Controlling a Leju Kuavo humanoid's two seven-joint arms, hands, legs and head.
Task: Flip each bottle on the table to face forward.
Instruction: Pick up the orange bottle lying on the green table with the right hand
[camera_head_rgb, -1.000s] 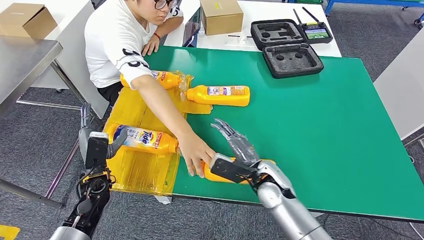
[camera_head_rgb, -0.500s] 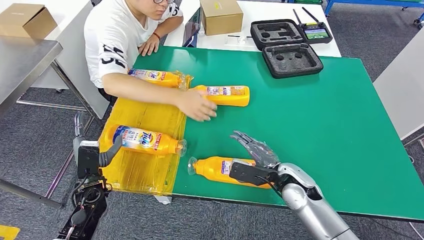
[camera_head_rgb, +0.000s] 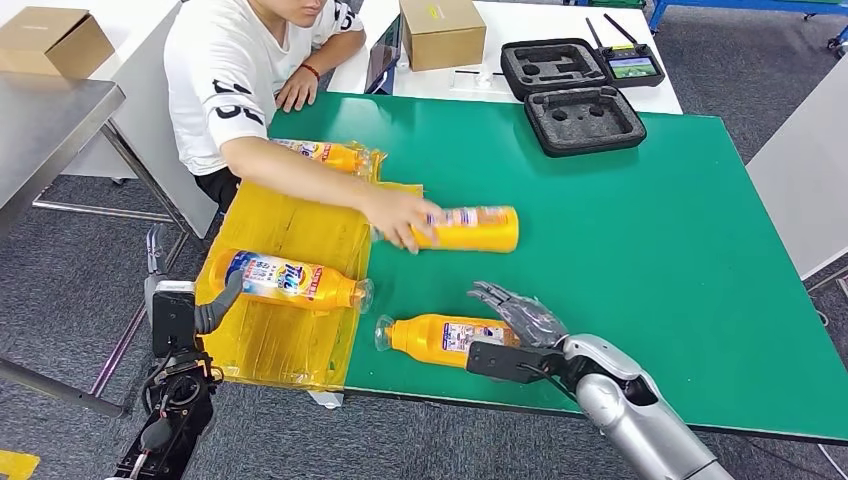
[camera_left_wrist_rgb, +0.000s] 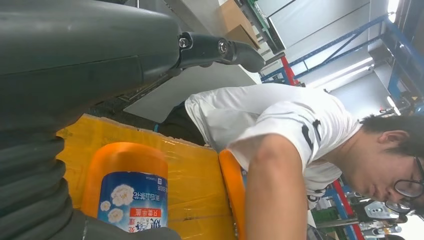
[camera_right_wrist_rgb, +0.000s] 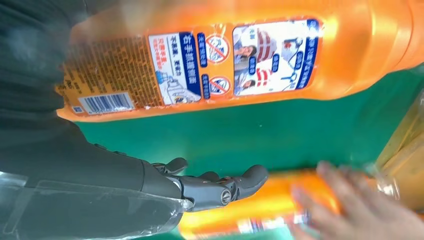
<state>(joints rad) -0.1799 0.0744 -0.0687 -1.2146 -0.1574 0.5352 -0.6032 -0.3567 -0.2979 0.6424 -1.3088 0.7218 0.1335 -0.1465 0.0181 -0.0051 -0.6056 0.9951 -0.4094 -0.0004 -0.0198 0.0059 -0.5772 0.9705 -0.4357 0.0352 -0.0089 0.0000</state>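
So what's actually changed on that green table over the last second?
The person's hand left the nearest bottle, reached back, took hold of another bottle and is sliding it out over the green table. The robot's right hand swung lower beside the nearest bottle's base, fingers spread. The Tide bottle on the yellow sheet, the bottle by the person and the left hand barely moved.

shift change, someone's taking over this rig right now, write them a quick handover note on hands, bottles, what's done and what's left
Right hand: fingers apart, over the base end of the near bottle on the green table, not gripping.
Left hand: beside the Tide bottle on the yellow sheet, holding nothing.
A person's hand holds the middle bottle; the far bottle lies behind their arm.
Done: Tide bottle shows its front.
Left: near bottle shows its back label.
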